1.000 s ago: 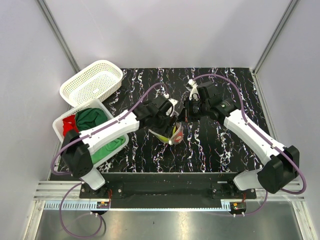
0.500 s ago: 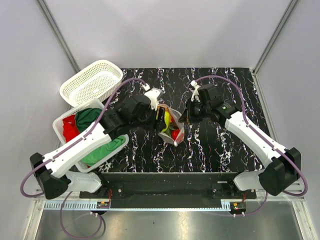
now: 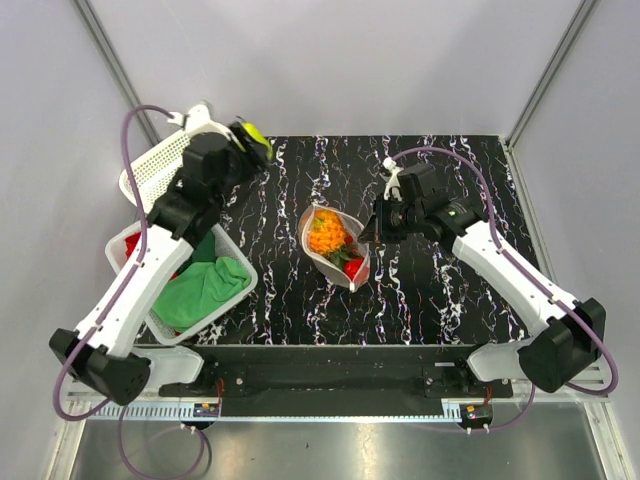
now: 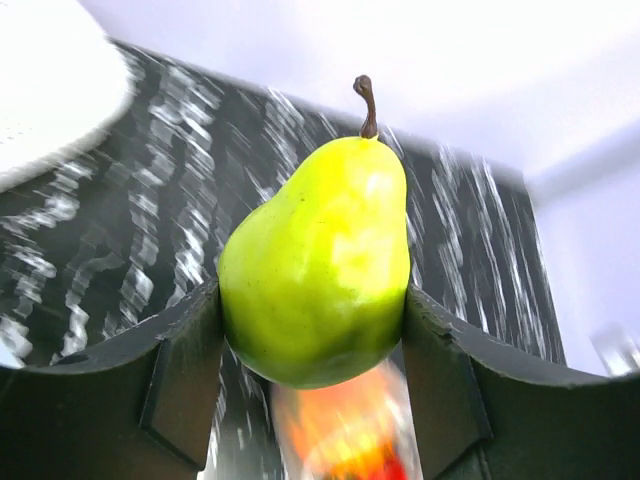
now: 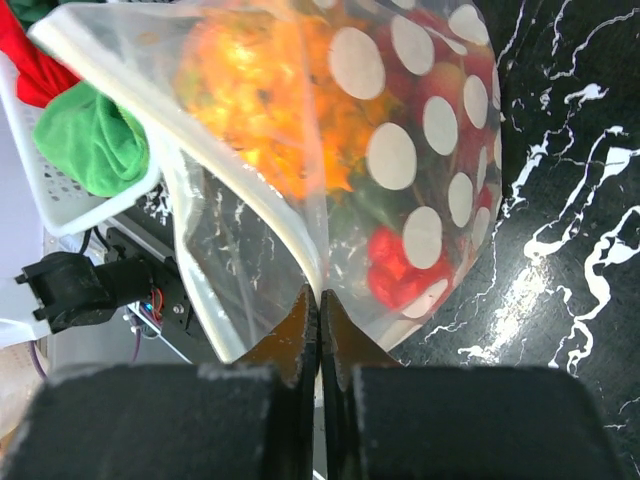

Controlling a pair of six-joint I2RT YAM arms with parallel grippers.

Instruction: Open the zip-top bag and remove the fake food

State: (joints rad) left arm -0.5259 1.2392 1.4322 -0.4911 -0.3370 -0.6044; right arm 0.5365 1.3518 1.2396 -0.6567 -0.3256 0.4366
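Left gripper (image 4: 314, 345) — jaws wide — clamps pear (image 4: 315, 255); right gripper (image 5: 319, 312) pinches zip-top bag (image 5: 392, 155).

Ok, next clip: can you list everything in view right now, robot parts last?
bag: 1, clear with white dots, table centre, mouth open
pear: 1, yellow-green, held up near back basket
orange piece: 1, orange, inside bag
red fruit: at least 1, red, inside bag
back basket: 1, white, back-left corner
front basket: 1, white, left edge
green cloths: 2, one dark green and one bright green, in front basket
red cloth: 1, red, in front basket
table: 1, black, white veins
left gripper: 1, black, clamping pear
right gripper: 1, black, pinching bag edge
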